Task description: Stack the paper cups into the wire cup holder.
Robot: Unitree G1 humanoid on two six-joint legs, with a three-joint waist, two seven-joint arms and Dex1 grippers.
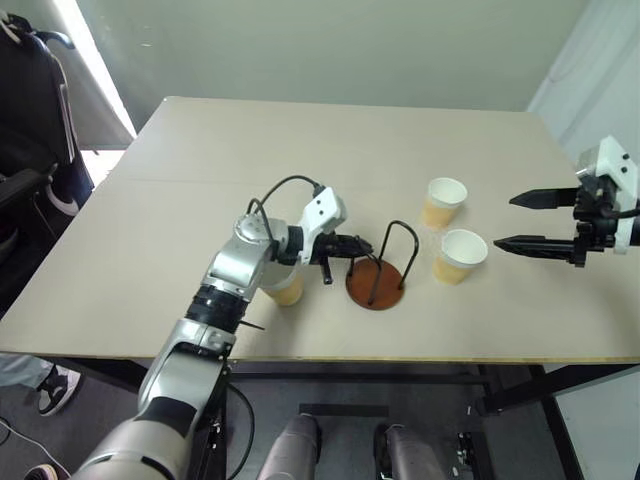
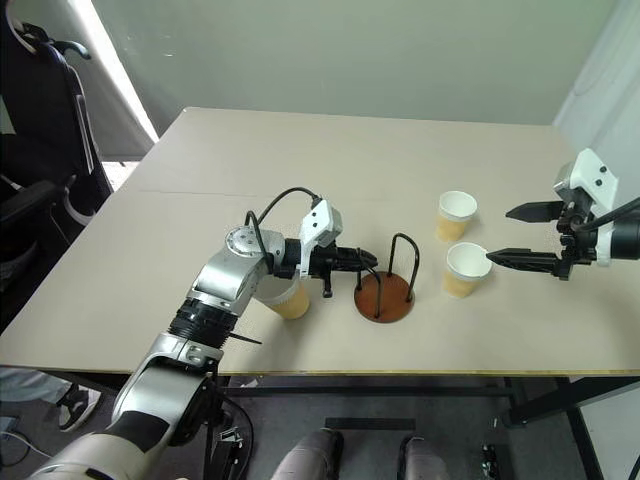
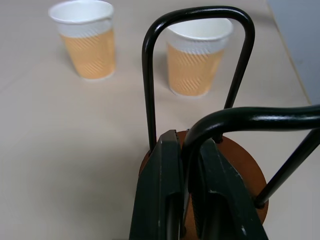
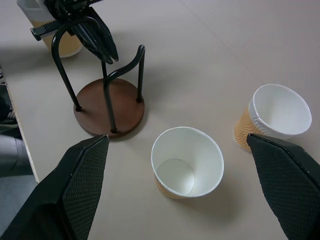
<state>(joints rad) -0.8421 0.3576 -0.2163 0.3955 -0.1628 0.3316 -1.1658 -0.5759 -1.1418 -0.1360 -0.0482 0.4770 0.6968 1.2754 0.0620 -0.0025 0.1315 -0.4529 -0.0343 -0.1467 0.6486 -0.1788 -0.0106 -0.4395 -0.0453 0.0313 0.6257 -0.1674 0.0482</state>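
Open right hand (image 4: pixel 177 192) above upright paper cup (image 4: pixel 186 162).

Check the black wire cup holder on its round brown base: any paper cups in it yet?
Empty. The wire cup holder shows bare loops and a bare disc; the left gripper is shut on one loop.

Ribbed paper cups (image 4: pixel 187 162), glossy black wire cup holder (image 3: pixel 197 50), smooth wooden base, matt table (image 1: pixel 300 150)
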